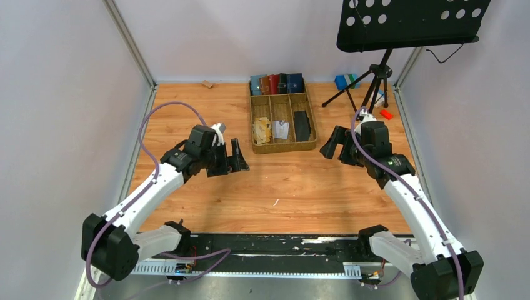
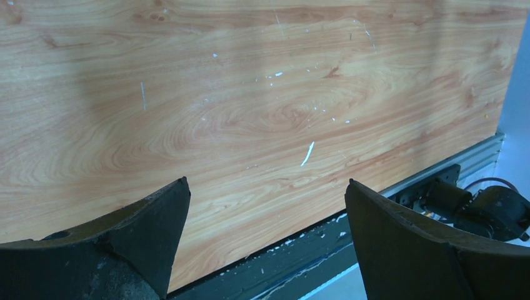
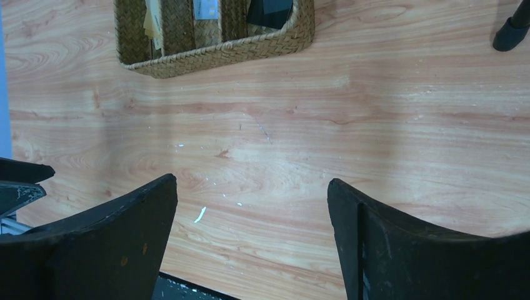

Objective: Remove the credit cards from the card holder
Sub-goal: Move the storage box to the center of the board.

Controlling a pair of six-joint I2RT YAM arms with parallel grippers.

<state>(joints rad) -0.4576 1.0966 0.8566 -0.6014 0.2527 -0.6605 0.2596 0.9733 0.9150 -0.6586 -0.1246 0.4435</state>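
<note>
Left fingers (image 2: 144,237) and right fingers (image 3: 119,244) are spread wide, nothing gripped. No step seems begun; the card holder (image 1: 295,82), beyond them in the basket (image 1: 284,149), must be reached first.

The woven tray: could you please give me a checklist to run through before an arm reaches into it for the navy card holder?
1. Left gripper open and empty: ok.
2. Right gripper open and empty: ok.
3. Navy card holder located: ok, upright at the right end of the woven tray's back row.
4. Holder's contents: cannot tell from these views.
5. Holder lifted out of the tray: not ok, not yet done.
6. Tripod foot apart from the right gripper: ok.
</note>
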